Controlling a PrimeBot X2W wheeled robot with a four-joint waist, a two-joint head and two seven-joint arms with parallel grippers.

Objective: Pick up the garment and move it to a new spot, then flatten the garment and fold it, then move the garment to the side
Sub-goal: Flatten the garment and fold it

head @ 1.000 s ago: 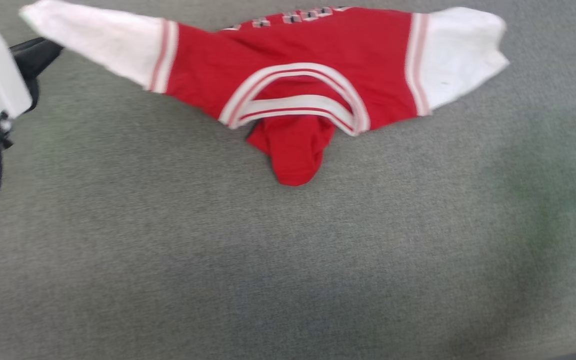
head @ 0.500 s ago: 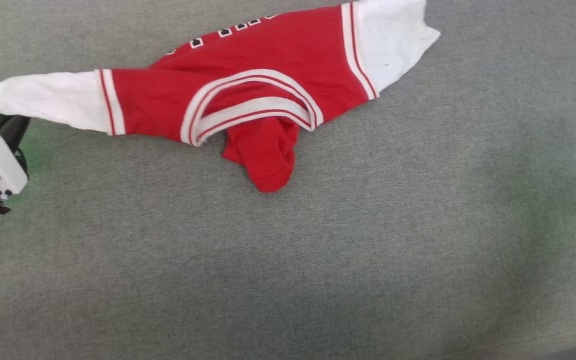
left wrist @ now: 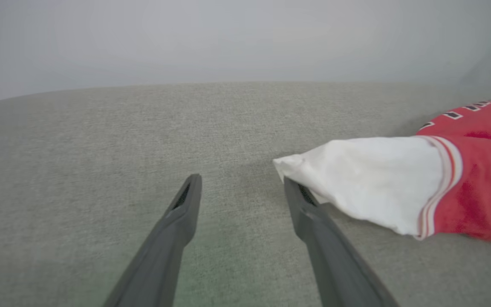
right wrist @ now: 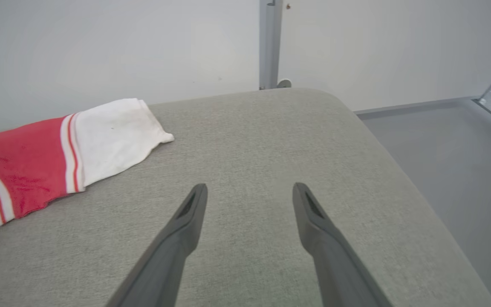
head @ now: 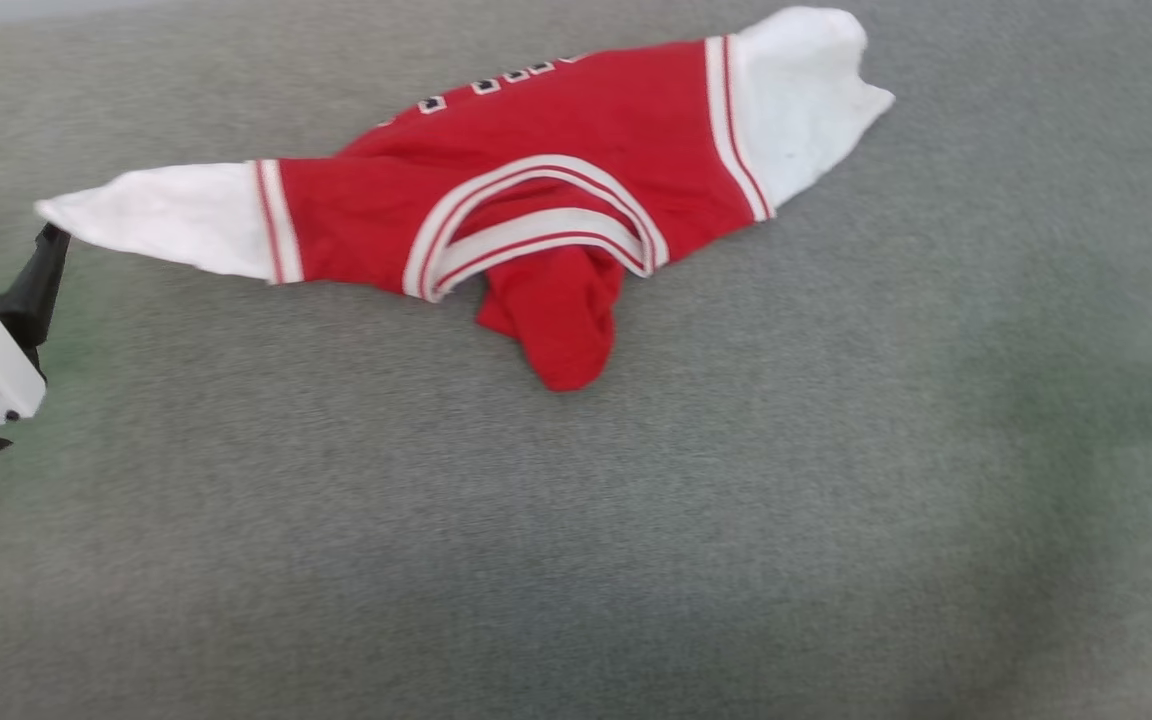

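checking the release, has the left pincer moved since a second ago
yes: against the jersey's collar the left pincer has come down the head view, toward the robot, and stands open by the sleeve tip.

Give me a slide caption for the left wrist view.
Open left gripper beside the white sleeve of the red jersey, lying on a grey fabric surface.

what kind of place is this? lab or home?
Probably a lab or test room, not a home: a grey fabric-covered table with rounded edges, a bare white wall with a metal post, and a wheeled metal frame on plain grey floor.
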